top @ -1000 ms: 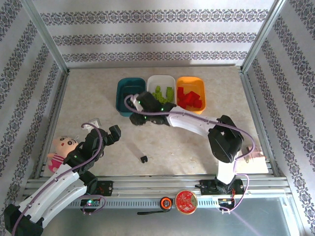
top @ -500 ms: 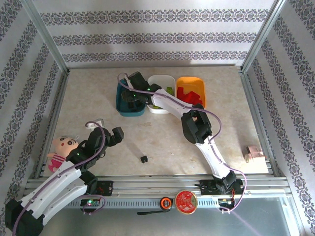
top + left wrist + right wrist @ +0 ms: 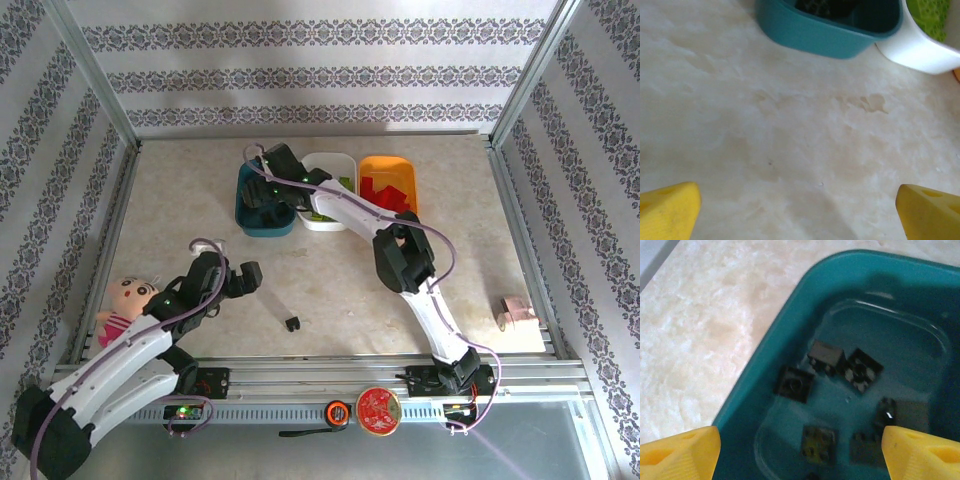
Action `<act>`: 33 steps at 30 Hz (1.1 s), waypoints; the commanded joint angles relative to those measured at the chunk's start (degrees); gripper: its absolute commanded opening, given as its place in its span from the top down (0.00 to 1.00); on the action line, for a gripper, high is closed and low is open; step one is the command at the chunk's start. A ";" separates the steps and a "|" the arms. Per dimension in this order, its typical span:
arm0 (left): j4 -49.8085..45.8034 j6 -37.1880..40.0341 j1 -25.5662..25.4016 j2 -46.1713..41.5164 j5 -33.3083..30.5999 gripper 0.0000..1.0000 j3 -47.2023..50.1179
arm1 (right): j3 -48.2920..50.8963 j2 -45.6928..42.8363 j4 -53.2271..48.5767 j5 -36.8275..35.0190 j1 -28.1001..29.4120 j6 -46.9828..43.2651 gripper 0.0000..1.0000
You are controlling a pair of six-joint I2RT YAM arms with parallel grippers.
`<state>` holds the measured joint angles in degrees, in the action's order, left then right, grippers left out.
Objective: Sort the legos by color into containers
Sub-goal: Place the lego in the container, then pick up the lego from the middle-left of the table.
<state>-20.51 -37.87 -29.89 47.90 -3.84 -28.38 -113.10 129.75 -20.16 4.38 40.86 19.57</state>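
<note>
Right end effector [image 3: 800, 452] spread, empty, over teal tray [image 3: 785, 335] holding black legos [image 3: 795, 384]. Left end effector [image 3: 800, 210] spread above bare worktop [image 3: 790, 140], loose black lego [image 3: 291, 323] nearby. Green legos [image 3: 930, 17] in white tray [image 3: 920, 52], red legos [image 3: 390, 193] in orange tray [image 3: 388, 158].

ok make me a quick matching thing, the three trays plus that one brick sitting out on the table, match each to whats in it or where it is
Things
1. teal tray
2. white tray
3. orange tray
4. loose black brick

States, shuffled
a. holds red bricks
b. lies on the table, outside every tray
c. holds black bricks
d. holds green bricks

Pairs: 1-c, 2-d, 3-a, 4-b
</note>
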 commanded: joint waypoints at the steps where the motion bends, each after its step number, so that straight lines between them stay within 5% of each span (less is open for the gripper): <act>1: 2.50 3.29 -0.32 3.96 6.88 0.01 -2.91 | 9.07 -9.52 7.38 -1.19 -1.64 2.36 0.15; 13: -2.06 11.54 -16.37 21.60 8.22 0.07 -12.46 | 43.56 -30.53 15.86 -1.80 -7.10 6.29 0.14; 22: -5.68 13.38 -25.47 31.29 6.34 0.22 -15.20 | 51.76 -36.51 16.24 -3.35 -8.78 6.47 0.13; 33: -5.77 13.51 -29.91 38.45 5.36 0.44 -17.12 | 52.71 -38.12 16.68 -3.27 -9.70 6.88 0.13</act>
<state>-23.81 -25.63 -58.41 85.03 2.72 -43.72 -61.30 93.23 -4.56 2.22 31.73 25.63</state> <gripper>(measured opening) 0.568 0.870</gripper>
